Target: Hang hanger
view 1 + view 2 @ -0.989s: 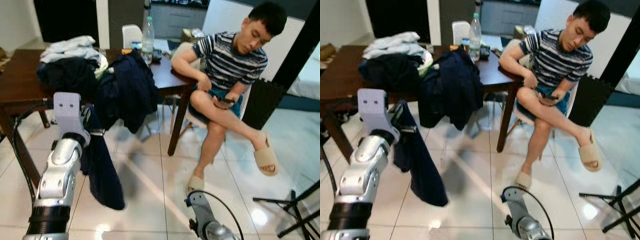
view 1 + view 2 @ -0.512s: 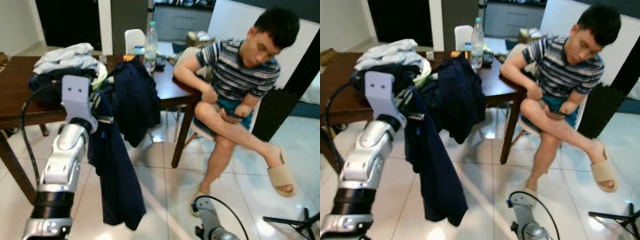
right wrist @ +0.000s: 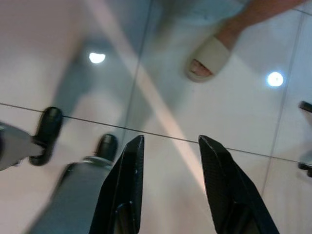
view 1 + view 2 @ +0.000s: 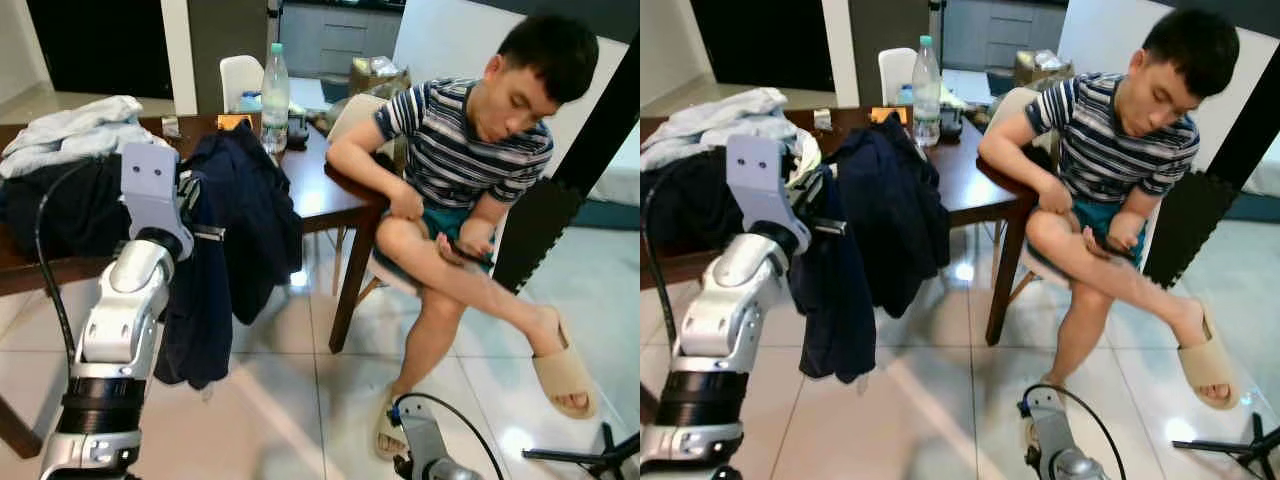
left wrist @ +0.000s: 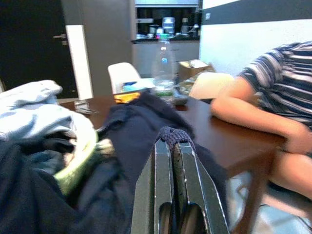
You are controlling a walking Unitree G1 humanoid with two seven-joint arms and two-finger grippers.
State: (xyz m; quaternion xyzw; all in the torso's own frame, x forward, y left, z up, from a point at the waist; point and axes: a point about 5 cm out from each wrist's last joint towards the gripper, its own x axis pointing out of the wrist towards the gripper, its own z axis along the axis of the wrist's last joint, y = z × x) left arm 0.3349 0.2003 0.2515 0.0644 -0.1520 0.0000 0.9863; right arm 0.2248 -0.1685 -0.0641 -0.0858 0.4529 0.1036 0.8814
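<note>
My left gripper (image 5: 173,139) is shut on a fold of a dark navy garment (image 4: 205,300), held up beside the corner of the brown table (image 4: 320,190). The garment hangs down from the fingers (image 4: 190,195) and ends above the tiled floor. A short silver piece (image 4: 210,233) sticks out beside it; I cannot tell whether it belongs to a hanger. Another dark jacket (image 4: 255,200) is draped over the table's edge just behind. My right gripper (image 3: 170,165) hangs low and open over the floor.
A person (image 4: 470,140) sits on a chair at the table's right corner, legs crossed, one sandalled foot (image 4: 565,375) out over the floor. Piled clothes (image 4: 70,140) and a bottle (image 4: 273,85) are on the table. Black stand legs (image 4: 600,455) lie at the lower right.
The whole view has shifted, so the camera moved. My left gripper has risen with the garment, whose hem now hangs higher off the floor. The right arm still hangs.
</note>
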